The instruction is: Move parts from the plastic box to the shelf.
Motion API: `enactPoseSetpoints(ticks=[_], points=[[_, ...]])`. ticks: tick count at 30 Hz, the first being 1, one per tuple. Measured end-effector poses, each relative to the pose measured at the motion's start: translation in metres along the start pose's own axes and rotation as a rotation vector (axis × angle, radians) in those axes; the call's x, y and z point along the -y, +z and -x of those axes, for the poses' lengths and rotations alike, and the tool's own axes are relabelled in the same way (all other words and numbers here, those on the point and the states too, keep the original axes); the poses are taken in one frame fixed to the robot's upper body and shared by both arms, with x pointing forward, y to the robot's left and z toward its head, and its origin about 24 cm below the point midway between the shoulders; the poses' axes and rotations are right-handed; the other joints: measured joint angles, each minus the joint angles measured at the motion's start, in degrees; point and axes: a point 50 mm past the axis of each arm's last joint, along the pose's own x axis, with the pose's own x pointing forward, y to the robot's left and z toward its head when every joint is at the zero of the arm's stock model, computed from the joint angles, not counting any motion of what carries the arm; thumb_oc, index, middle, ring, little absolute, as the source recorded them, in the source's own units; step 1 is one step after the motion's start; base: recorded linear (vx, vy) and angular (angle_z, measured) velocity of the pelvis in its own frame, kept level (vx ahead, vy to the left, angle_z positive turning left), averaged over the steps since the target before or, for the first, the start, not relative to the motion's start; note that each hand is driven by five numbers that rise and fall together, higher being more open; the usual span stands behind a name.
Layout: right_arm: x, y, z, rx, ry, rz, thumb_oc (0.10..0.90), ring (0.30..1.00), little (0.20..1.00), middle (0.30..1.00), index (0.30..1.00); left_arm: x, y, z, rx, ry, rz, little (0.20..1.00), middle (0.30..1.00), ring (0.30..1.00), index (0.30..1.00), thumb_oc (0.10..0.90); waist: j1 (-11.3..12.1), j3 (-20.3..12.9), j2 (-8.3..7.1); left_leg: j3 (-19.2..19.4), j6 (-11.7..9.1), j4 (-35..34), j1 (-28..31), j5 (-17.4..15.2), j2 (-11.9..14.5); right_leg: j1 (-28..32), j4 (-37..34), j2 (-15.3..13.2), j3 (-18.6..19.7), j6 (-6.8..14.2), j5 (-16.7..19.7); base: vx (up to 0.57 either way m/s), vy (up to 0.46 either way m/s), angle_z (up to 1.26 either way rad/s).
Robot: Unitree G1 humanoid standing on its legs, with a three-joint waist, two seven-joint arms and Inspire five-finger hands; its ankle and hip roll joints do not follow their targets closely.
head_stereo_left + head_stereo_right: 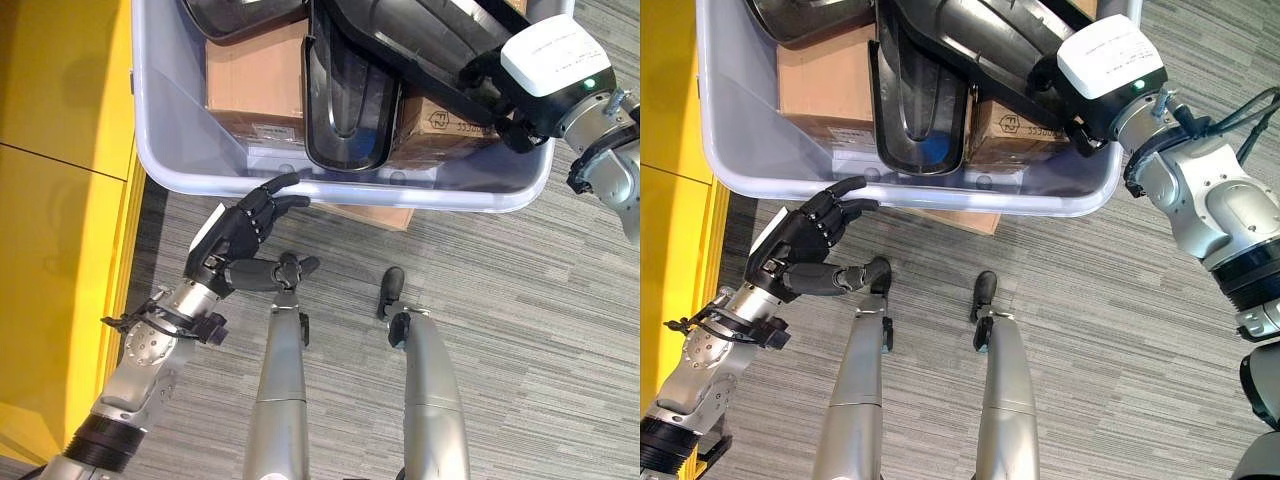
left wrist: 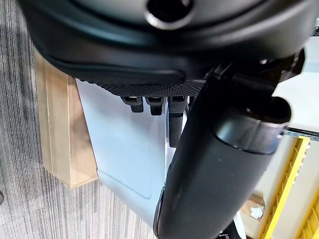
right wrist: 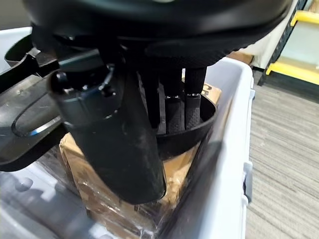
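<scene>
- Nearest to me was the grey striped carpet [image 1: 500,300], a short ribbed weave running in bands under everything.
- Just above it my left robot hand [image 1: 235,235] hovered at the near rim of the plastic box [image 1: 170,165], its fingers loosely spread and holding nothing, the fingertips close to the rim; whether they touched it I could not tell.
- My right robot hand [image 1: 1080,95] was inside the box at its right end, with its fingers [image 3: 174,109] hooked over the thin raised edge of a black part [image 3: 30,119], so I judged it was gripping that part.
- That black part [image 1: 970,40] lay on top of the load: hard, glossy moulded plastic, long and curved like a shell.
- A second black part [image 1: 345,105], a deep trough-shaped moulding with a rounded near end, lay leaning to its left, and a third dark shell [image 1: 240,15] showed at the far edge.
- Underneath sat cardboard cartons [image 1: 255,85], matt brown and square-cornered, some seeming to be wrapped in clear film.
- The box itself was opaque pale plastic with smooth rounded corners and a rolled rim, resting on another carton [image 1: 365,215] on the floor.
- By my judgement the task was at an early stage: the parts were in the box, one was only being grasped, and the lifting, carrying and placing on the shelf were all left to do.
- To the left ran a smooth yellow surface [image 1: 50,200].
</scene>
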Motion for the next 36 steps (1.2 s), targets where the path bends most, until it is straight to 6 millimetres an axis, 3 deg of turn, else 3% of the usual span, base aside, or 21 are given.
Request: enactPoseSetpoints(ticks=[6,18,27,31,33,36], points=[[0.021,-0.008,-0.004,-0.033,-0.138,0.073,0.4,0.3,0.3,0.3,0.3,-0.007,0.01,-0.005,0.076,0.027,-0.024,1.0,1.0,1.0,1.0,0.9,-0.21,-0.23,1.43,1.51,0.28,0.42,-3.62,0.68,0.05,-4.82,1.67,-0.23,1.1,-0.25,0.3,-0.05,0.002,-0.02],[-0.005,0.007,-0.011,-0.029,-0.148,0.071,0.4,0.3,0.3,0.3,0.3,0.002,-0.005,-0.004,0.026,0.006,0.0,1.0,1.0,1.0,1.0,0.9,-0.02,-3.42,2.67,3.38,0.64,-4.16,-2.77,1.24,0.16,-5.95,0.24,-0.36,2.34,-0.27,0.54,-0.03,0.002,0.02],[-0.016,0.013,-0.005,0.003,-0.2,-0.119,0.4,0.3,0.3,0.3,0.3,0.006,-0.012,0.0,-0.01,0.001,-0.003,1.0,1.0,1.0,1.0,0.9,0.12,-3.7,3.52,4.06,0.96,-6.56,0.16,2.39,0.24,-3.87,-1.0,-0.38,2.61,-0.32,0.81,-0.04,0.027,-0.01],[-0.031,0.028,0.007,0.015,-0.214,-0.251,0.4,0.3,0.3,0.3,0.3,0.013,-0.023,0.006,-0.042,0.022,0.041,1.0,1.0,1.0,1.0,0.9,0.03,-2.99,4.42,4.56,1.42,-6.81,2.89,2.76,0.27,-1.07,-1.42,-0.42,2.72,-0.29,0.8,0.0,0.054,-0.03],[-0.041,0.038,0.02,0.017,-0.237,-0.327,0.4,0.3,0.3,0.3,0.3,0.015,-0.028,0.009,-0.06,0.049,0.071,1.0,1.0,1.0,1.0,0.9,-0.28,-1.12,5.15,5.04,1.34,-7.54,6.36,2.71,0.27,2.06,-2.16,-0.48,3.11,0.04,1.08,0.01,0.081,-0.06],[-0.058,0.055,0.032,0.023,-0.221,-0.443,0.4,0.3,0.3,0.3,0.3,0.016,-0.033,0.013,-0.103,0.051,0.073,1.0,1.0,1.0,1.0,0.9,-0.66,0.26,5.11,5.94,1.29,-9.13,10.01,2.42,0.33,5.15,-3.25,-0.47,3.48,0.16,0.81,0.01,0.062,-0.07]])
